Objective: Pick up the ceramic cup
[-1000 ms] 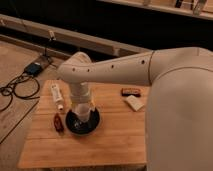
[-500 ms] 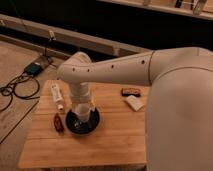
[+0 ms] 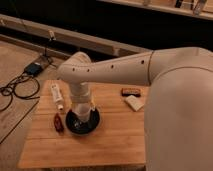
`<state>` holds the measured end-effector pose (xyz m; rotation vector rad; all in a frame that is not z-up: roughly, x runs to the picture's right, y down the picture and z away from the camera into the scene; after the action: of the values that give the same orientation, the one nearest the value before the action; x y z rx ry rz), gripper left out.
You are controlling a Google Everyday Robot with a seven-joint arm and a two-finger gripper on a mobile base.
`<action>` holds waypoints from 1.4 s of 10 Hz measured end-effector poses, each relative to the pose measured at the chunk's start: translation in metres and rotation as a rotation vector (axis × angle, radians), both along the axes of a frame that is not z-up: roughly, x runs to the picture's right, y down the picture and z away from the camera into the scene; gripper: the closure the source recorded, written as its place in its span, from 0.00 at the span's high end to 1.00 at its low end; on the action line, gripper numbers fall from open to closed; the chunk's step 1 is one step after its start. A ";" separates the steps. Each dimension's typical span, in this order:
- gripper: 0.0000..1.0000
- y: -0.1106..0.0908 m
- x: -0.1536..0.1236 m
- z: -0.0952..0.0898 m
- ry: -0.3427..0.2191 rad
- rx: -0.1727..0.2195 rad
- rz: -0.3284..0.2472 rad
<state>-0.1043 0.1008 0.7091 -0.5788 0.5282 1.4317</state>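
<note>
My arm reaches down from the right over the wooden table (image 3: 117,142). The gripper (image 3: 82,116) hangs straight down over the wide black bowl (image 3: 94,125) at the table's left middle. An off-white tapered shape (image 3: 83,110) sits right under my wrist, above the bowl. It looks like the ceramic cup, but I cannot separate it from the gripper's own body. The gripper's lower end is hidden against the bowl.
A white tube with a label (image 3: 56,95) lies left of the bowl. A small red object (image 3: 58,123) lies at the bowl's lower left. A dark flat item (image 3: 131,91) and a white packet (image 3: 134,103) lie at the right. Cables and a box (image 3: 34,68) lie on the floor at left.
</note>
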 end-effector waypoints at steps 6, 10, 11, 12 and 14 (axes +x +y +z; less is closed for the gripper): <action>0.65 -0.002 0.013 0.060 -0.009 0.012 -0.018; 0.65 0.003 0.029 0.105 -0.046 0.007 0.003; 0.60 0.007 0.031 0.111 -0.055 -0.003 0.004; 0.51 0.010 0.032 0.114 -0.065 -0.011 0.002; 0.31 0.012 0.030 0.115 -0.091 -0.022 -0.002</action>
<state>-0.0740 0.1131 0.8238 -0.6569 0.4727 1.3923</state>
